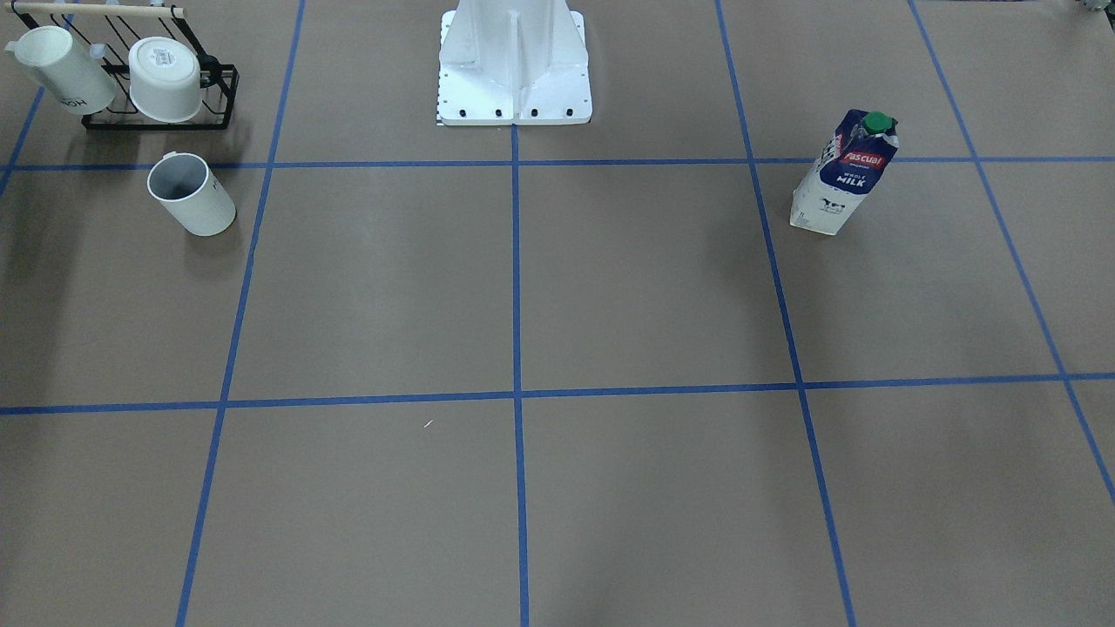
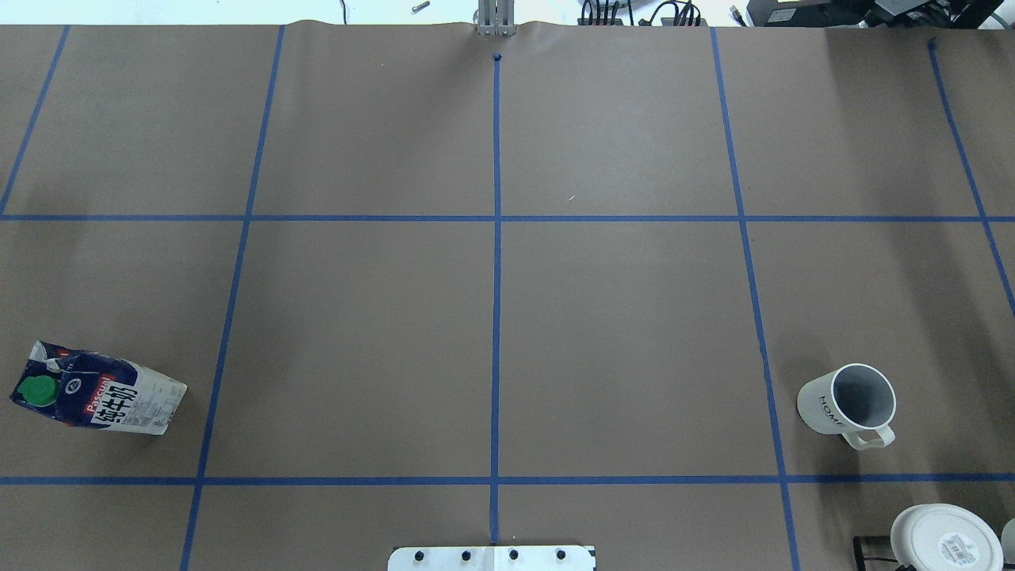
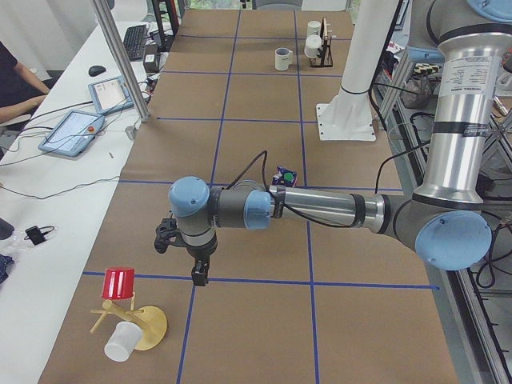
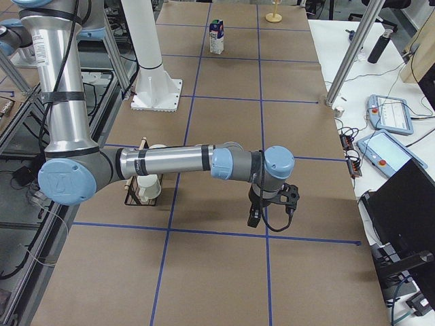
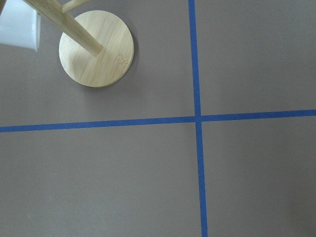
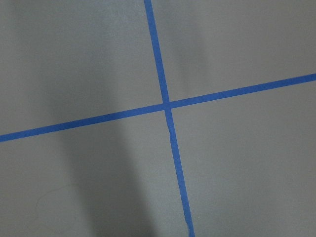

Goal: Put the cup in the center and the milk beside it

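Observation:
The white cup stands upright by the black rack; it also shows in the overhead view, handle toward the robot. The milk carton stands upright on the opposite side and shows in the overhead view. The center tape crossing is bare, with a white speck close by. My left gripper hangs over the table's far left end, far from the milk. My right gripper hangs over the far right end, past the rack. I cannot tell whether either is open or shut.
A black rack holds two other white mugs beside the cup. The white robot base stands at the table's edge. A wooden stand with a red and a white cup sits under the left arm.

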